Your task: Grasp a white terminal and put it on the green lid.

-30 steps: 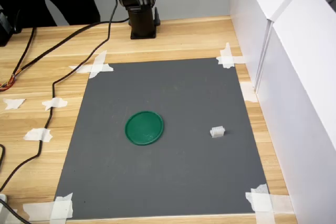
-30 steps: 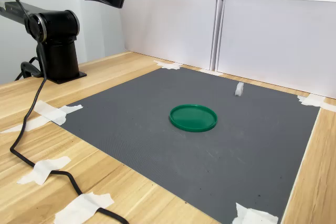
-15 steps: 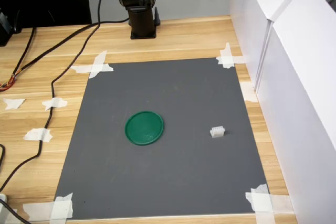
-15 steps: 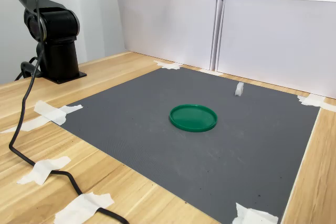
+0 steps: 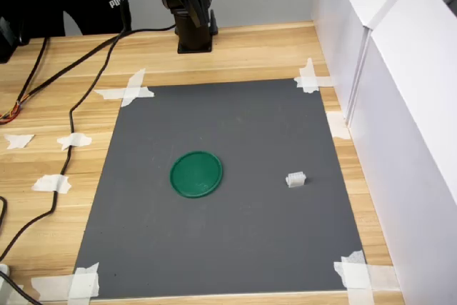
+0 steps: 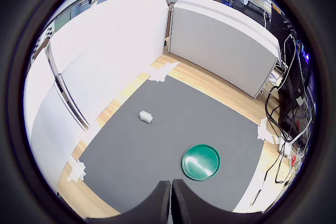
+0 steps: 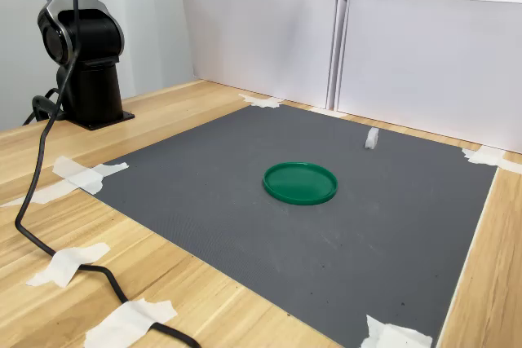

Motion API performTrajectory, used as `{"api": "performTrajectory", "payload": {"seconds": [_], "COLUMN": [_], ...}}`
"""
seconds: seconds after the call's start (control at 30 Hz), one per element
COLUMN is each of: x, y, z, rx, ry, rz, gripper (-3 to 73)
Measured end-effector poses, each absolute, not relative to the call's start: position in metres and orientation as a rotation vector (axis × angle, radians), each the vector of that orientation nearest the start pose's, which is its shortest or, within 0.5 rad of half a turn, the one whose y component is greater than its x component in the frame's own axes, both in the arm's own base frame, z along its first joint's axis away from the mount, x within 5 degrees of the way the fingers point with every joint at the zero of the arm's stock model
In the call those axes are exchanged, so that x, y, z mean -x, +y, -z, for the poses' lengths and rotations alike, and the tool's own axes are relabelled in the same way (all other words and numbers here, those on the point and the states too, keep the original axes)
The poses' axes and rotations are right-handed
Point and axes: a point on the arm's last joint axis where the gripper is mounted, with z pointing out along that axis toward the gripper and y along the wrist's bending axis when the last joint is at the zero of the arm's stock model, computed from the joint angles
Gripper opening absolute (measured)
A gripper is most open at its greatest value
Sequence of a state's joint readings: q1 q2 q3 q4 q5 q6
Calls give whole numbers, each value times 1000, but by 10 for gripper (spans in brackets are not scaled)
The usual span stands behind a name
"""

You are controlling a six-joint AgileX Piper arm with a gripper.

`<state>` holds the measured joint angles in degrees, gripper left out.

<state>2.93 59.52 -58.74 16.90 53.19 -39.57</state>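
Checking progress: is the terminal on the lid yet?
No. The terminal lies on the mat, apart from the lid.

Counts from my feed: one flat round dark-green plastic lid (image 5: pixel 196 173), one tiny translucent-white ribbed plastic terminal (image 5: pixel 295 179), both on one dark grey rectangular mat (image 5: pixel 235 241). Four white tape patches at the mat corners, e.g. (image 5: pixel 128 91), plus three loose torn white tape pieces on the wood, e.g. (image 5: pixel 51 183). One black arm base (image 5: pixel 191 12). One gripper (image 6: pixel 171 198), fingertips together.
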Motion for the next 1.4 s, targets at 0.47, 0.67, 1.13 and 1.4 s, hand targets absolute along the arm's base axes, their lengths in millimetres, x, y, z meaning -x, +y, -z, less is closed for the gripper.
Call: {"api": "performTrajectory", "payload": {"seconds": [0.47,0.67,1.13,1.4], "x": [-252,-280,-313,-318], "y": [85,92,110,134], "z": [-361,-354,-327,-319], "rx": [1181,1313,1505,1563], "ry": [2251,2211,2054,1975], "rz": [-56,-9,76,56], "gripper": [6,184,709,715]}}
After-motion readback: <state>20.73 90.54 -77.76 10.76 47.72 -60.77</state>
